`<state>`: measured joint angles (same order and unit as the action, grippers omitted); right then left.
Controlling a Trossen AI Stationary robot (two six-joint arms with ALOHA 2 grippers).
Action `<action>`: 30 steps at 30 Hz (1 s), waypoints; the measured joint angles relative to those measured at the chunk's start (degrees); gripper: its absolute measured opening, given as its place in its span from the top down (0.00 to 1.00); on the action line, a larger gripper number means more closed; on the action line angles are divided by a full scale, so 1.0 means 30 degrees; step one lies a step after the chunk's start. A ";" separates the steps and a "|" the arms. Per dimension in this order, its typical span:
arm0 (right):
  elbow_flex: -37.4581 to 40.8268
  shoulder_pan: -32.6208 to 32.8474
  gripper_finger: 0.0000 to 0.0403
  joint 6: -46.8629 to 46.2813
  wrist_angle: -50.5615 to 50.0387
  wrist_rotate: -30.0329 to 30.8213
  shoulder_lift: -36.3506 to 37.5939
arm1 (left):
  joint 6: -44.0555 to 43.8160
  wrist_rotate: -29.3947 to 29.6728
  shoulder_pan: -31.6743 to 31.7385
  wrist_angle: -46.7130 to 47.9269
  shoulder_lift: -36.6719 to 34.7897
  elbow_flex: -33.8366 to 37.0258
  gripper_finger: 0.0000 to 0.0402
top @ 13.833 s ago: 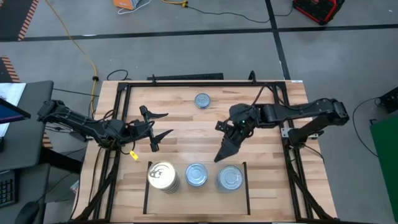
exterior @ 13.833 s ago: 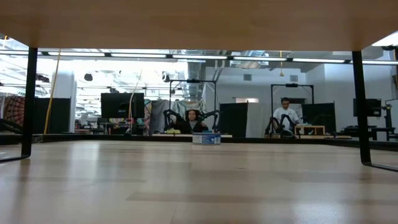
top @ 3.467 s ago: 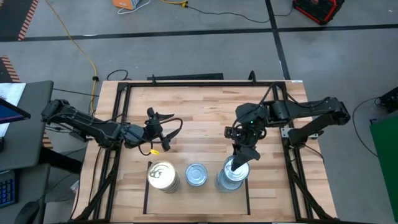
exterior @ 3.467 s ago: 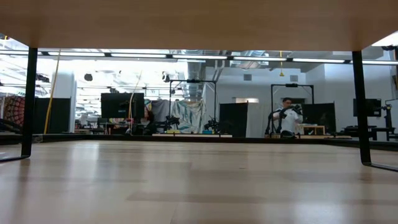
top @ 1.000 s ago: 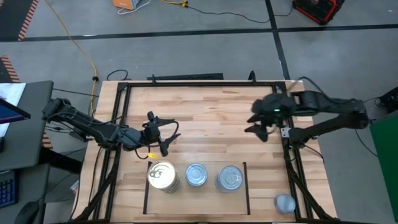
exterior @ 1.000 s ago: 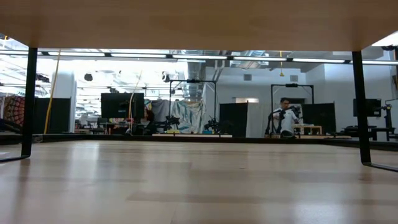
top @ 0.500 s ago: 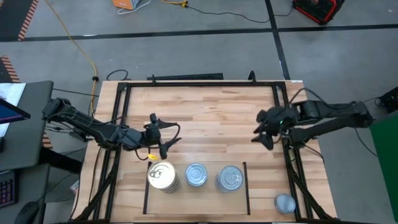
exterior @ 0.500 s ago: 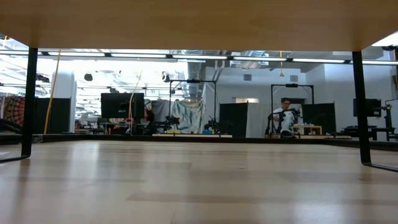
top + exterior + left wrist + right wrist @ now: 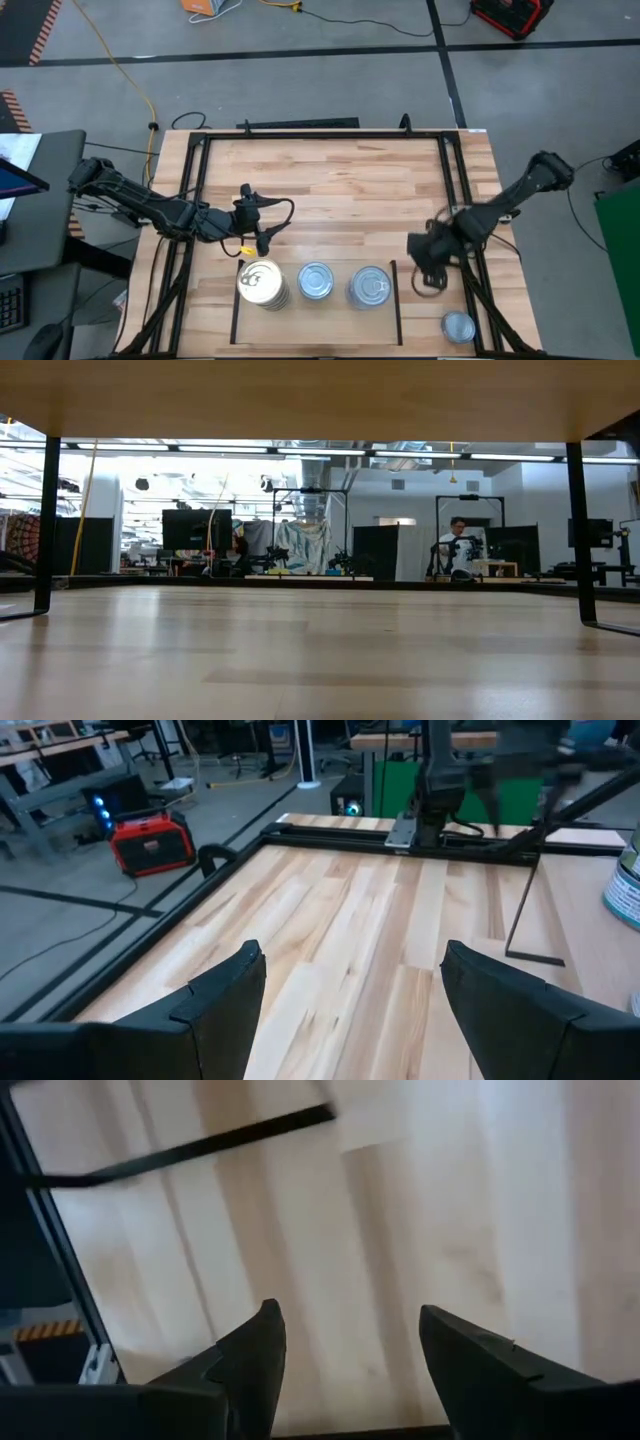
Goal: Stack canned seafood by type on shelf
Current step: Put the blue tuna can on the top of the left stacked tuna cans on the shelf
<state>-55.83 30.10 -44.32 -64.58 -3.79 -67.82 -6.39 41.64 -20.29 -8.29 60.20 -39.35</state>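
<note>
A wide workshop floor with cables surrounds the plank tabletop (image 9: 330, 190), which sits inside a black frame (image 9: 320, 135). The shelf (image 9: 392, 300) is the marked patch at the tabletop's near edge, and 3 stacks stand on it side by side: a gold stack (image 9: 261, 281), then a middle stack (image 9: 315, 280) and a right stack (image 9: 370, 286), both silver-topped. 1 loose tin (image 9: 457, 326) lies inside the frame at the near right corner.

The right gripper (image 9: 428, 262) hovers just beside the shelf's right border, fingers (image 9: 250, 1355) well apart and empty. If it goes for the loose tin, I judge it must work close to the frame rail, and a clipped rail (or a swing toward the shelf) could topple the right stack. The tins are flat and smooth, so an off-centre pinch may slip.

The left gripper (image 9: 262, 222) waits behind the gold stack, fingers (image 9: 225, 995) apart, holding nothing.
</note>
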 joint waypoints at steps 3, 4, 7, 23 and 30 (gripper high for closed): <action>0.0000 0.2108 0.37 -0.1569 0.0976 0.0665 -0.0960 | -0.0106 0.0213 0.0000 0.0035 0.0000 0.0000 0.28; 0.0000 0.2739 0.37 -0.2220 0.1305 0.0893 -0.1317 | -0.0108 0.0295 0.0000 0.0102 0.0000 0.0000 0.28; -0.0007 0.4510 0.37 -0.4534 0.1940 0.1030 -0.2438 | -0.0088 0.0400 0.0000 0.0308 0.0000 0.0000 0.28; -0.0012 1.0066 0.37 -1.0673 0.5661 -0.2470 -0.7119 | -0.0744 0.0768 0.0000 0.0495 0.0000 0.0000 0.28; -0.0135 1.0658 0.37 -0.7586 0.3617 -0.2448 -0.9333 | -0.1174 0.0776 0.0000 0.0495 0.0000 0.0000 0.28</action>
<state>-56.24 62.08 -67.08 -53.73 -11.14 -95.82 -9.91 43.97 -20.29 -6.81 60.20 -39.35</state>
